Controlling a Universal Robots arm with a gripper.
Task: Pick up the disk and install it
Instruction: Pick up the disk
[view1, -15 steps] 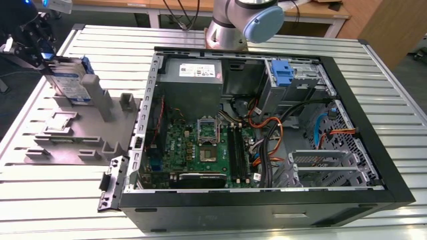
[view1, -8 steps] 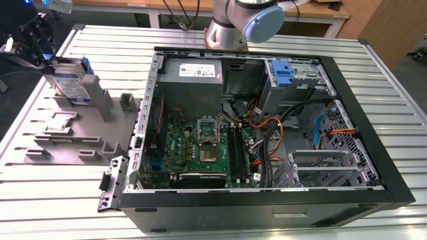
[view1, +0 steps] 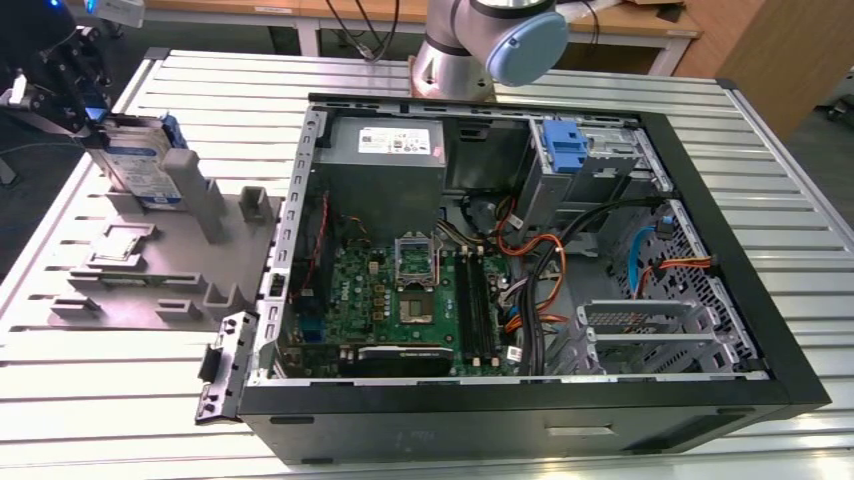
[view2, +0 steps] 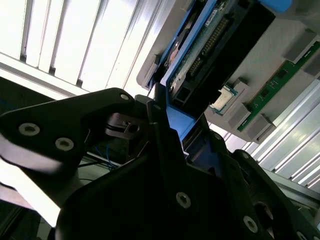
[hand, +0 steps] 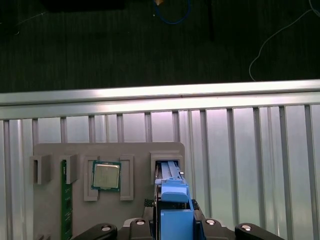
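Note:
The disk (view1: 140, 165) stands upright on edge at the grey parts holder (view1: 134, 265), at the exterior view's left, outside the computer case. Its white-and-blue label faces the camera and its blue carrier frame (hand: 172, 207) runs along the edges. My gripper (view1: 83, 95) is at the disk's upper end, with black fingers (view2: 150, 107) on either side of the blue frame (view2: 181, 122), shut on it. The disk's connector edge (view2: 210, 45) shows in the second wrist view. Its lower end is at the holder's slot (hand: 167, 162); I cannot tell whether it still rests there.
The open computer case (view1: 747, 300) lies on the slatted metal table (view1: 801, 200), with a motherboard (view1: 400, 290), a grey power supply (view1: 387, 140) and a drive bay holding a bare blue bracket (view1: 567, 145). A processor (hand: 106, 176) and a memory stick (hand: 63, 200) sit in the holder.

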